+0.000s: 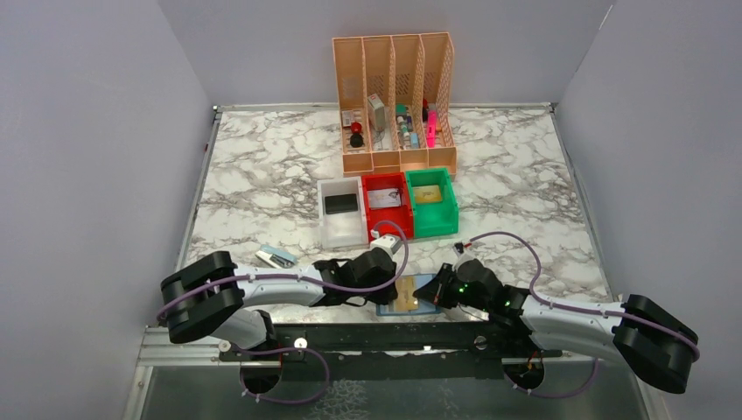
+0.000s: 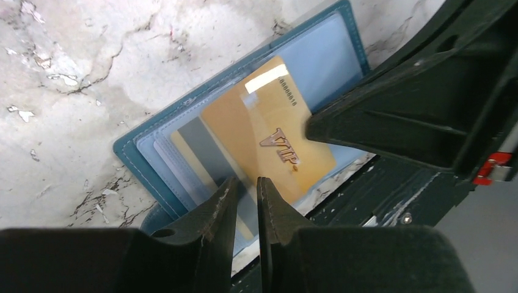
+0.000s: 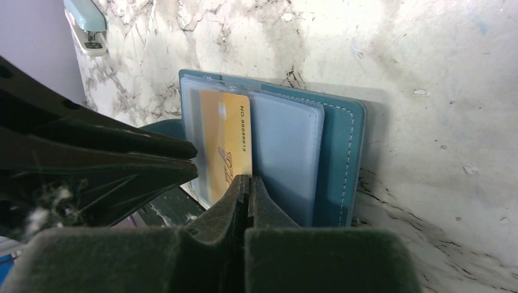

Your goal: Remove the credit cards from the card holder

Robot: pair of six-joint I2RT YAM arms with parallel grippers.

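Right pincer (image 3: 247, 183) pressed together, perhaps on the gold card (image 3: 226, 140); left pincer (image 2: 246, 183) stood barely apart, so the unpinned card holder (image 3: 342, 159) could lift.

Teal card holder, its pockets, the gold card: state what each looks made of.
Teal folding card holder: likely faux leather, matte, with pale stitching along its edge. Clear pockets: soft transparent plastic film, slightly hazy and glossy; the card shows through. Gold rectangular card: probably rigid plastic with a metallic gold finish; it catches a bright glare and carries printed numbers.

Fingers (image 3: 264, 206) pressed together at gold card's edge — gold card (image 3: 227, 143) pocketed.
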